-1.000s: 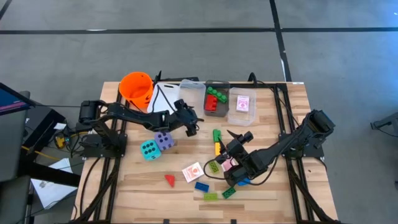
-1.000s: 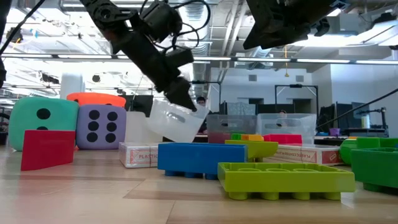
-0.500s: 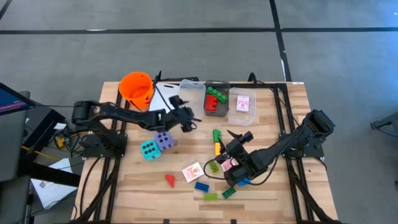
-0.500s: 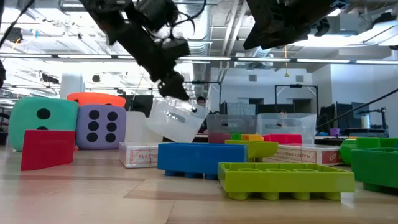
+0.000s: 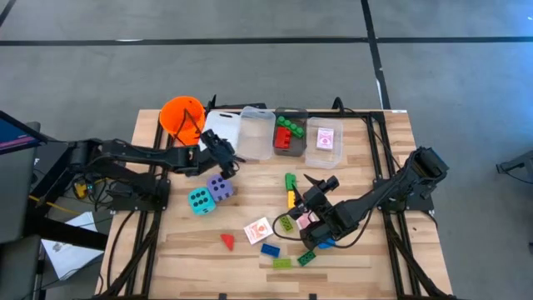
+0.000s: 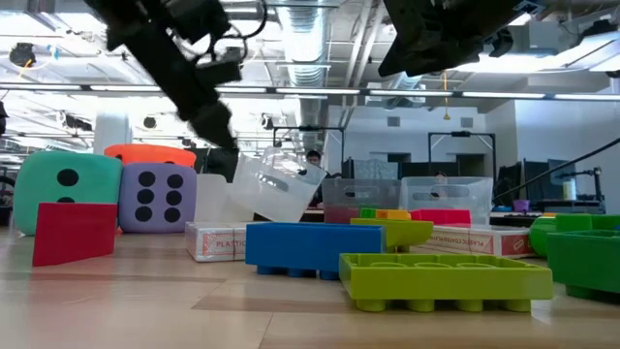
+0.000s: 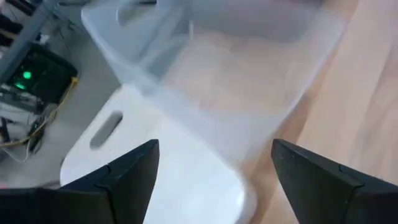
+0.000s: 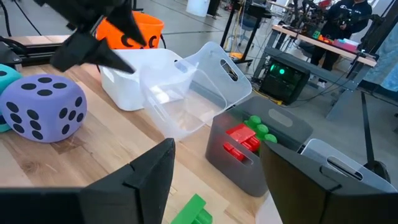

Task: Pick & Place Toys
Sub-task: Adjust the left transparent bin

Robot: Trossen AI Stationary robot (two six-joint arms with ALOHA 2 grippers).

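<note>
On the wooden table [image 5: 366,250], seen from above, two dark arms reach in from either side. At about ten o'clock from the table's middle, the left gripper [image 5: 223,157] hovers with its jaws apart and nothing between them, just beside a tipped clear plastic bin [image 5: 255,133] and a white bin [image 5: 221,127]. An orange bucket [image 5: 183,117] lies at eleven o'clock, near the back edge. Directly below the left gripper sit a purple die [image 5: 220,188] and a teal die [image 5: 199,200], touching each other.

Along the back, at twelve o'clock, a grey bin [image 5: 288,143] holds red and green bricks [image 5: 288,129]. Next to it, at one o'clock, a clear bin [image 5: 324,148] holds a red-backed card deck [image 5: 325,139].

The right gripper [image 5: 310,185] hangs near the centre, at about four o'clock, jaws parted and empty. Just beside it, a green brick [image 5: 290,180] and a yellow brick [image 5: 291,197] lie end to end. Toward six o'clock are scattered a playing-card box [image 5: 258,230], a red wedge [image 5: 226,241], a blue brick [image 5: 270,249], a lime-green brick [image 5: 281,263] and a dark green brick [image 5: 306,257]. Another lime-green piece [image 5: 286,223] rests close under the right arm.
</note>
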